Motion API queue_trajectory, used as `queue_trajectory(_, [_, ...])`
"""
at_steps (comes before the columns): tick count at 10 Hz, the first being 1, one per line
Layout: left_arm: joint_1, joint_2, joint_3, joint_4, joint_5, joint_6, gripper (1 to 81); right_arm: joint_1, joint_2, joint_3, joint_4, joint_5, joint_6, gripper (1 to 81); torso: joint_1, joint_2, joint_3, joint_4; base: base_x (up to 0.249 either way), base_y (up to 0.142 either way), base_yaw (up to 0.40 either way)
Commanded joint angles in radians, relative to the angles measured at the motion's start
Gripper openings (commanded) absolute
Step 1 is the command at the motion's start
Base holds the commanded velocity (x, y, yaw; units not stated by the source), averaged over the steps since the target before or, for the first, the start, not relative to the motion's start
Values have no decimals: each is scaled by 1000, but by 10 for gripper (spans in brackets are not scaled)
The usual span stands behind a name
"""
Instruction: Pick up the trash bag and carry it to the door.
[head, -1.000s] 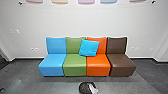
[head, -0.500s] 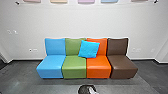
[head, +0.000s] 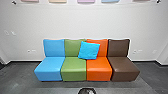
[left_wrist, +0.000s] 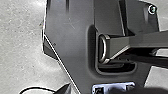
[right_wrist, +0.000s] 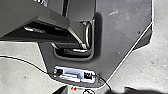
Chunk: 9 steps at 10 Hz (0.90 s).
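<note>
At the bottom edge of the head view, in front of the middle of the seats, the top of a dark, rounded object (head: 86, 91) shows on the floor, its lower part cut off by the frame. It may be the trash bag; I cannot tell for sure. Dark parts of my left gripper (left_wrist: 87, 90) lie along the lower edge of the left wrist view, over the robot's base. Similar dark parts of my right gripper (right_wrist: 96, 90) appear low in the right wrist view. I see nothing held at either one.
Four joined seats, blue (head: 48, 68), green (head: 73, 70), orange (head: 98, 70) and brown (head: 123, 70), stand along a white wall (head: 82, 25). A bright blue cushion (head: 89, 50) leans on the middle backrests. Grey floor (head: 22, 80) spreads before them. A thin cable (right_wrist: 22, 60) crosses the right wrist view.
The head camera has moved closer to the seats, which look larger. The dark object has slipped toward the bottom edge, and the pale piece on it has dropped out of sight.
</note>
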Motion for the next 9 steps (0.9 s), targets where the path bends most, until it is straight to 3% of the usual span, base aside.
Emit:
queue_trajectory(1, [-22,-7,-1,-2,63,1,811,10,-4,5,-1,-58,2,811,0,0,0,0,135,0,0])
queue_trajectory(9, [-22,-7,-1,-5,63,3,811,9,-4,8,-4,-58,2,811,0,0,0,0,135,0,0])
